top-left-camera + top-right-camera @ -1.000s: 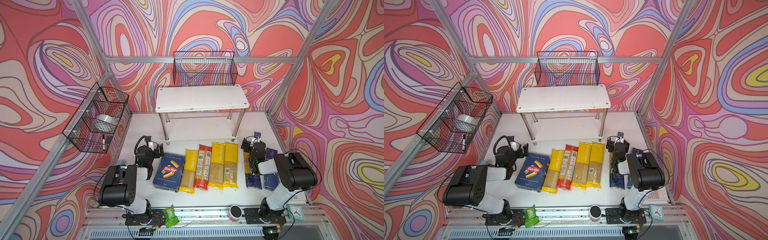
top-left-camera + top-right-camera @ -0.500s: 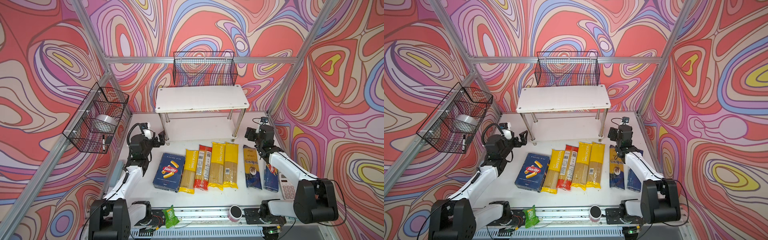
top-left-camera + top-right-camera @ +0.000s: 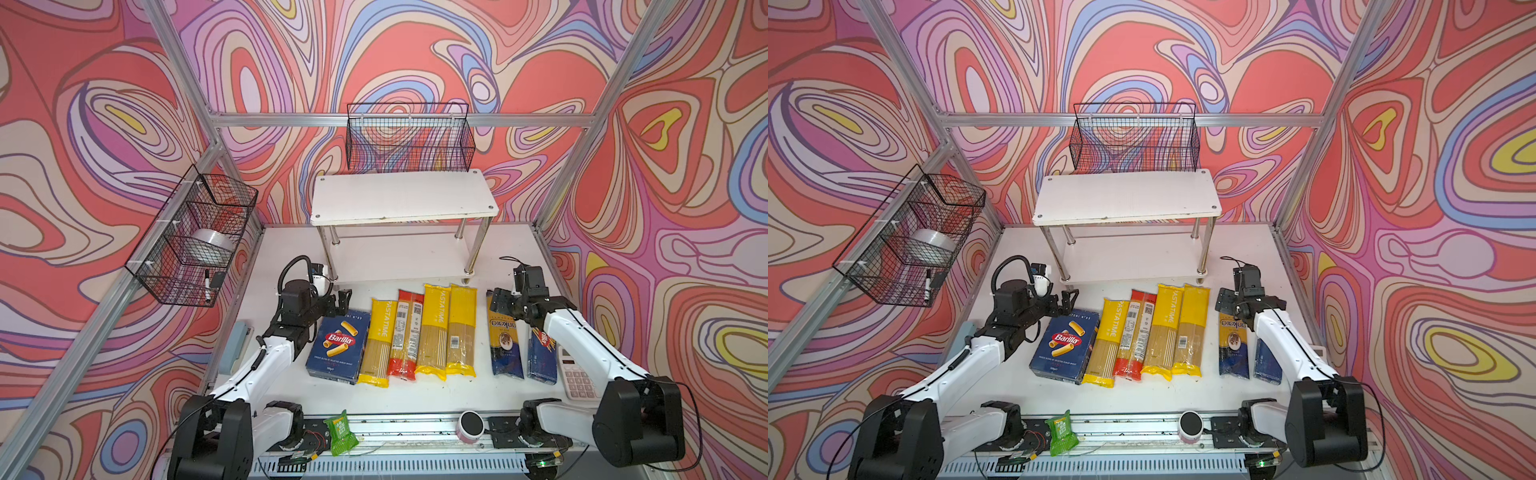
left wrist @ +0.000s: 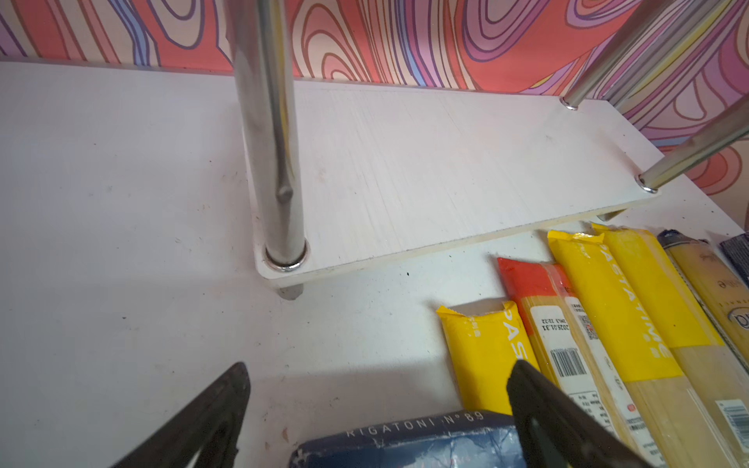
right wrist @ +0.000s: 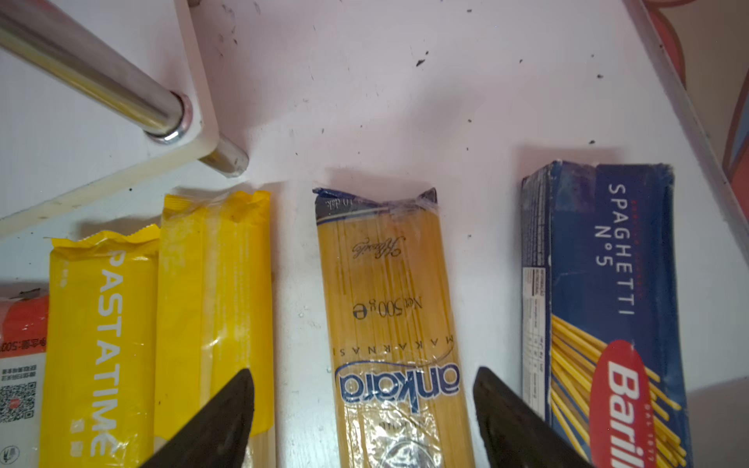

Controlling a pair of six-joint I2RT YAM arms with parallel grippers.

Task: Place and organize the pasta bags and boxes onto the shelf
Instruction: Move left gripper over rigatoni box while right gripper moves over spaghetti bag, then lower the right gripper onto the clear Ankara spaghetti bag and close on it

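Your right hand [image 5: 360, 372] hangs wide open and empty, jaws straddling the Ankara spaghetti bag [image 5: 389, 291] on the tabletop [image 5: 405, 101]. Drop straight and pinch across its width, clear of the Barilla spaghetti box [image 5: 616, 263] to its right. The arm reaches forward, wrist pitched down. Your left hand [image 4: 377, 364], also open and empty, points over the rigatoni box [image 4: 405, 445] toward the bare shelf [image 4: 425, 170].

A robotics lab test cell; aluminium frame [image 3: 291, 120]; swirl-printed wall panels [image 3: 415, 50]; white worktop [image 3: 415, 399]; arm bases [image 3: 544, 419] bolted along its front rail [image 3: 399, 424].
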